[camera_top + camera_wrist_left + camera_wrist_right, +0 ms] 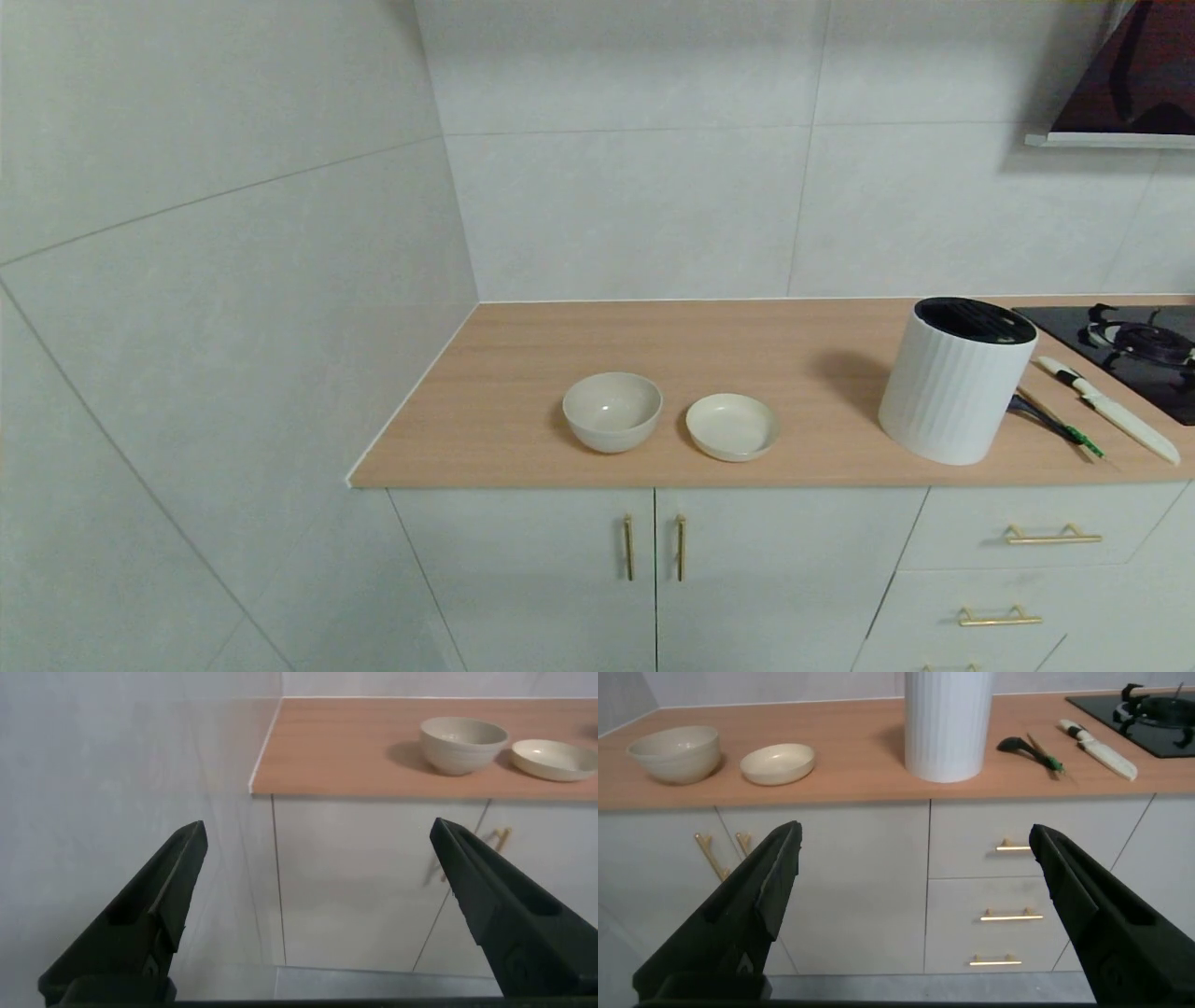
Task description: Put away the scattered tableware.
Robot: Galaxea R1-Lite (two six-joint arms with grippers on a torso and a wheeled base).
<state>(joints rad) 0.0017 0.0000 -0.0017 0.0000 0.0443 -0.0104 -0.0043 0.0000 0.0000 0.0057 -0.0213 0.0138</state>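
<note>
Cream bowl (611, 411) just beside cream saucer (732, 426) — ribbed white holder (954, 397) farther right.

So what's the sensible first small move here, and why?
Probably lift the right end effector toward the knife: it is open and empty, facing the cabinet fronts, and the knife and a black utensil lie loose on the countertop beside the white holder.
</note>
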